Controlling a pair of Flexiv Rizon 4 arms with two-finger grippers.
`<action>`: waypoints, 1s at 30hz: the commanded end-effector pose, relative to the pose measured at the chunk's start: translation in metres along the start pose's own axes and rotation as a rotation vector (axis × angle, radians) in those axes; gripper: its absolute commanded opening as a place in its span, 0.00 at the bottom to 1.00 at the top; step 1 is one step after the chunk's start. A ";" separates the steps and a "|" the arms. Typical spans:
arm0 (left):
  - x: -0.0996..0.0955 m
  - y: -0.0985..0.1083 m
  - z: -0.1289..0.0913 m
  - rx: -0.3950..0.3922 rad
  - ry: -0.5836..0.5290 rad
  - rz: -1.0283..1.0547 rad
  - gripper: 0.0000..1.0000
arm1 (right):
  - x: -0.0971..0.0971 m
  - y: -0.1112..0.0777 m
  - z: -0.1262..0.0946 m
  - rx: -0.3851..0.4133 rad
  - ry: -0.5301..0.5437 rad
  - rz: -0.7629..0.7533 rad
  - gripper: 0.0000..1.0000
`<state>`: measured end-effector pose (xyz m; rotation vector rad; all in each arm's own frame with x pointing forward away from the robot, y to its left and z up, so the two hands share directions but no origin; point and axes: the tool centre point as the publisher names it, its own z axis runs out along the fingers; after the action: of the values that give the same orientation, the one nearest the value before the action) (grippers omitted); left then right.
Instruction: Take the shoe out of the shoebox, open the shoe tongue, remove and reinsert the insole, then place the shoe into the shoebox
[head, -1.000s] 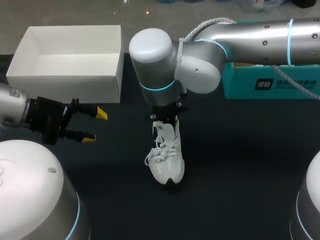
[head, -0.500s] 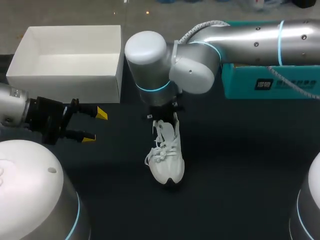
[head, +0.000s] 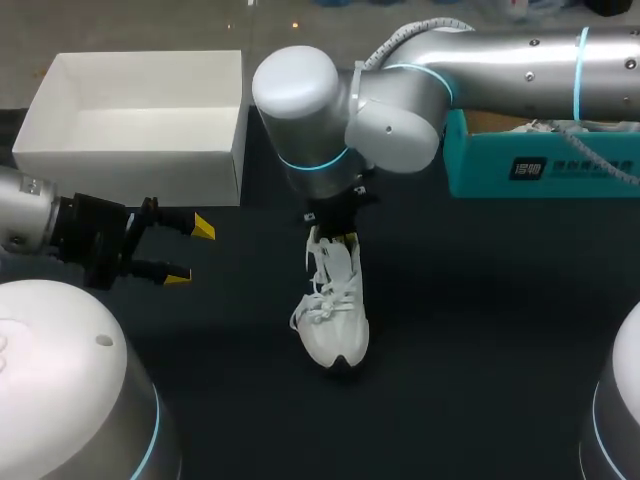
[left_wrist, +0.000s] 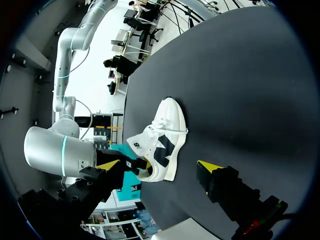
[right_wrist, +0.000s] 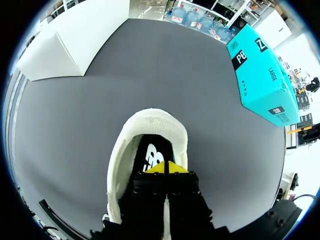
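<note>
Near the middle of the dark table (head: 480, 330), well clear of its edges, the white shoe (head: 332, 305) stands on its sole with its heel toward the far edge and its toe toward the near one. The right gripper (right_wrist: 166, 167) hangs straight over the collar, its yellow tips pressed together and dipped into the opening just above the dark insole (right_wrist: 152, 150); whether a thin edge of insole is caught between them I cannot tell. The left gripper (head: 190, 252) sits by the left edge, fingers spread and empty, well apart from the shoe. A white open box (head: 140, 160) occupies the far left corner and a teal shoebox (head: 540, 165) lies along the far right. The shoe looks light, with a soft upper that would give under a pinch and a firmer sole, so the heel or the sidewalls seem the surest hold. The insole is probably thin, floppy and snug, best taken at its heel edge, and the loose laces (head: 325, 290) may snag.
</note>
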<state>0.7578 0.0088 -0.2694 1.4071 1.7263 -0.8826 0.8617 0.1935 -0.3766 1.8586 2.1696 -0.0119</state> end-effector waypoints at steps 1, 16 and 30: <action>-0.001 -0.001 0.000 -0.001 0.005 0.000 1.00 | 0.008 0.005 0.019 0.031 -0.007 -0.007 0.00; -0.001 -0.001 0.000 -0.001 0.005 0.000 1.00 | 0.024 -0.008 0.037 0.077 0.092 -0.038 0.00; -0.001 -0.001 0.000 -0.001 0.005 0.000 1.00 | 0.005 0.006 -0.010 -0.048 0.106 -0.019 0.00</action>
<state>0.7578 0.0088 -0.2694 1.4071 1.7262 -0.8826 0.8719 0.2071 -0.3796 1.8626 2.2481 0.1113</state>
